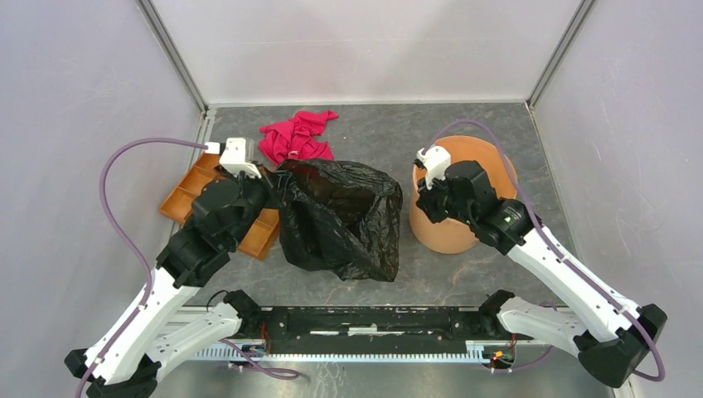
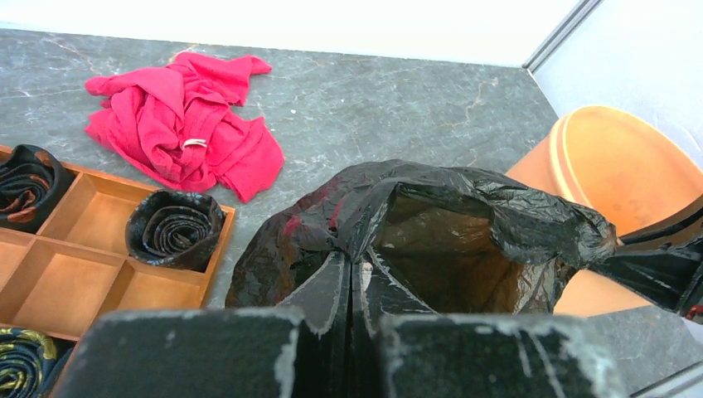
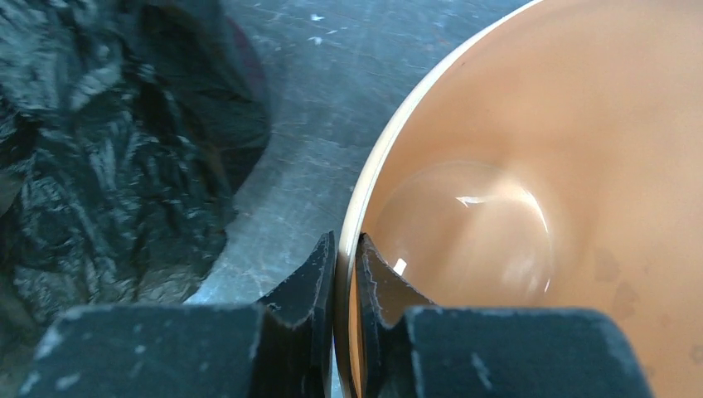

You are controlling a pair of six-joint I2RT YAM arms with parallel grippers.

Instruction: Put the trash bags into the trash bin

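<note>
Left end effector (image 2: 352, 269) pinches creased black plastic bag (image 1: 340, 215); right end effector (image 3: 346, 249) pinches rim of round orange plastic bin (image 3: 390, 141): brace it while lifting.

No legible text, label, brand, number or sign on anything here

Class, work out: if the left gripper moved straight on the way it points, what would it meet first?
The trash bag pinched in the left gripper; probably the trash bin beyond.
</note>
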